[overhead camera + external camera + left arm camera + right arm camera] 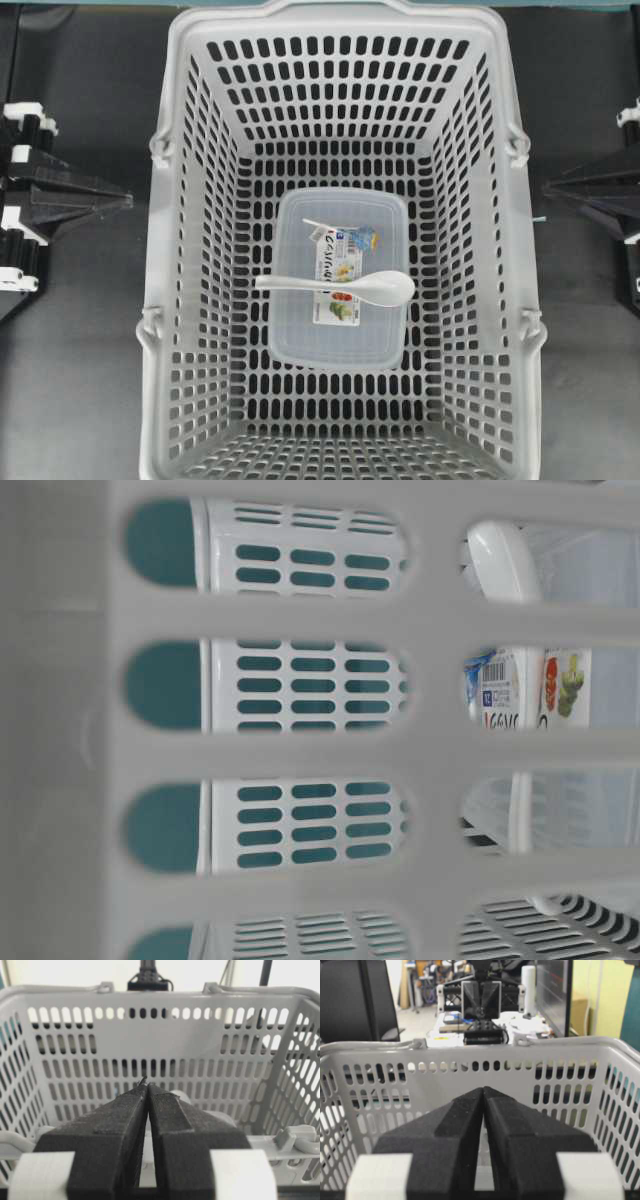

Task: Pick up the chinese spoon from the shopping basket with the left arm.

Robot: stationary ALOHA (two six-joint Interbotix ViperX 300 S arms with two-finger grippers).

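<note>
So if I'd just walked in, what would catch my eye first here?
Probably the big grey shopping basket filling the middle of the overhead view. On its floor lies a clear lidded food container, and a glossy white chinese spoon rests across its lid. Outside the basket, the black left gripper and right gripper wait, fingers shut.

White chinese spoon (345, 287), grey shopping basket (180, 150)
</note>
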